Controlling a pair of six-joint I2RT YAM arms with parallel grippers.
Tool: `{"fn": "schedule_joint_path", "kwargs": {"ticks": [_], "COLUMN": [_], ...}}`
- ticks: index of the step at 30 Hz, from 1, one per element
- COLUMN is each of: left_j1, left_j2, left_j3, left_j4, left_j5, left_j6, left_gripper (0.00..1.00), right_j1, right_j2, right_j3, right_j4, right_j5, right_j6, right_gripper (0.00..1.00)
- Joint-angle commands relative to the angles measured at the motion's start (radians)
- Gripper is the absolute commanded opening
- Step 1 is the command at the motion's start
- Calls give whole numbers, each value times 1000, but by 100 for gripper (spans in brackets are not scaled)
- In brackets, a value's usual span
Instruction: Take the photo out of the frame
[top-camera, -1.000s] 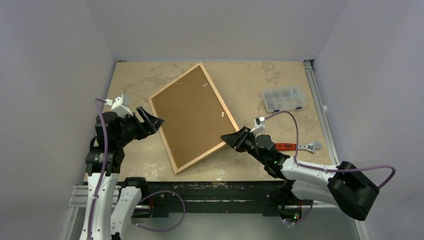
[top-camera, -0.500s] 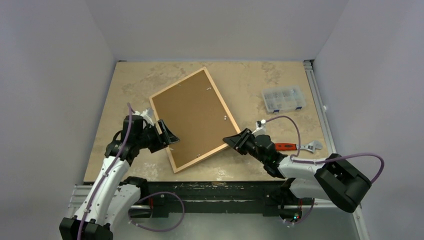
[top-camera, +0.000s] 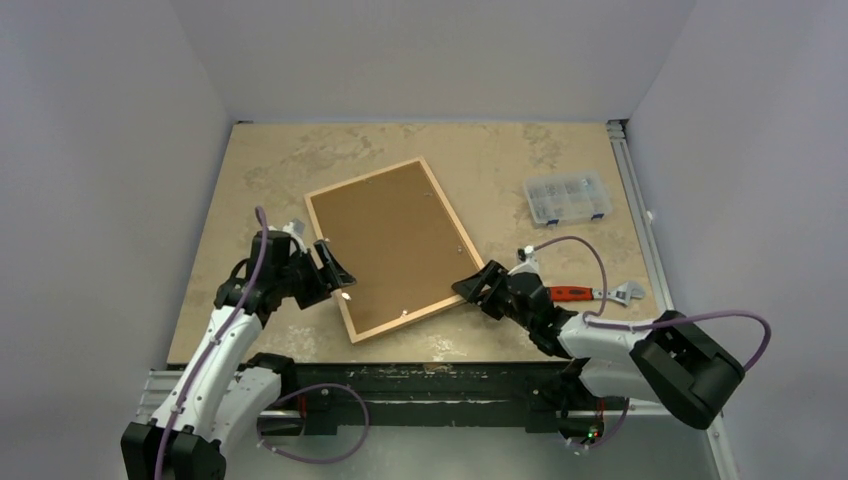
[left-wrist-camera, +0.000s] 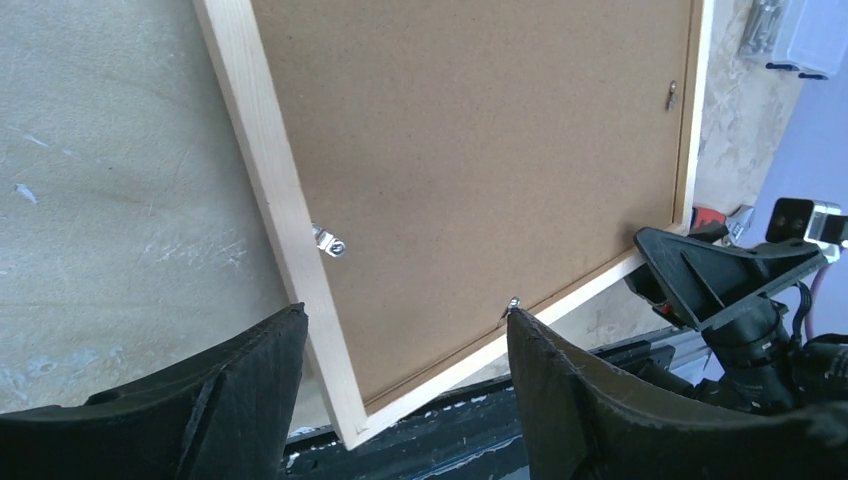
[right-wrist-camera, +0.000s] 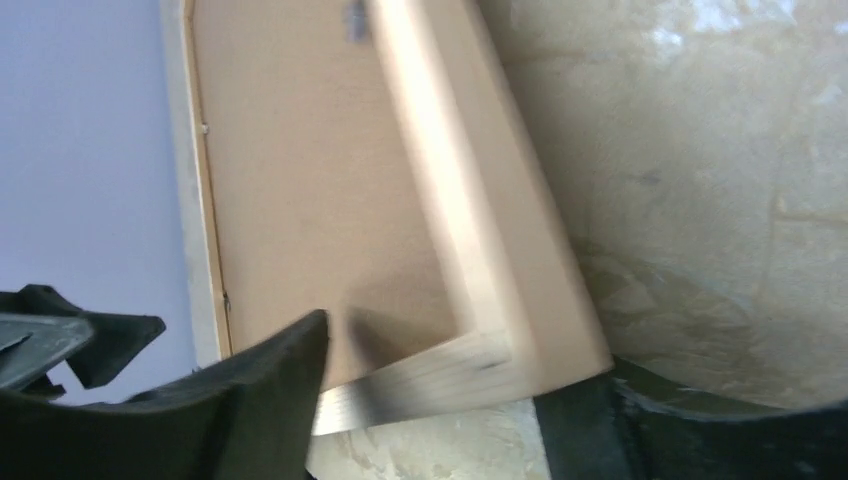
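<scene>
The frame (top-camera: 329, 255) lies back side up on the table, turned at an angle, with light wood rails around the brown backing board (top-camera: 395, 240). The photo is hidden beneath the board. My left gripper (top-camera: 335, 272) is open over the left rail near the near corner. In the left wrist view its jaws (left-wrist-camera: 405, 330) straddle the rail (left-wrist-camera: 270, 190) and the board (left-wrist-camera: 480, 150). My right gripper (top-camera: 475, 285) is open at the frame's near right corner. In the right wrist view that corner (right-wrist-camera: 470, 370) sits between the wide jaws.
A clear plastic parts box (top-camera: 567, 196) stands at the right back. A red-handled adjustable wrench (top-camera: 598, 293) lies right of my right gripper. Small metal clips (left-wrist-camera: 328, 240) sit on the rails. The table's black front edge (top-camera: 420, 375) runs just below the frame.
My left gripper came in from the frame's left to its left rail. The frame's far corner swung right and nearer. My right gripper stayed at the near right corner, shifting slightly right.
</scene>
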Motion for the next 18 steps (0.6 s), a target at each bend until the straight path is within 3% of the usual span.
{"fn": "schedule_joint_path", "kwargs": {"ticks": [1, 9, 14, 18], "left_j1": [-6, -6, -6, -6], "left_j2": [16, 17, 32, 35], "left_j3": [68, 63, 68, 66], "left_j4": [0, 11, 13, 18], "left_j5": [-25, -23, -22, -17], "left_j6": [30, 44, 48, 49], "left_gripper": [71, 72, 72, 72], "right_j1": [-3, -4, -2, -3], "right_j2": [-46, -284, -381, -373], "right_j3": [0, 74, 142, 238], "right_j4": [-369, -674, -795, -895], "right_j5": [107, 137, 148, 249], "right_j6": [-154, -218, -258, -354], "right_gripper": [77, 83, 82, 77]}}
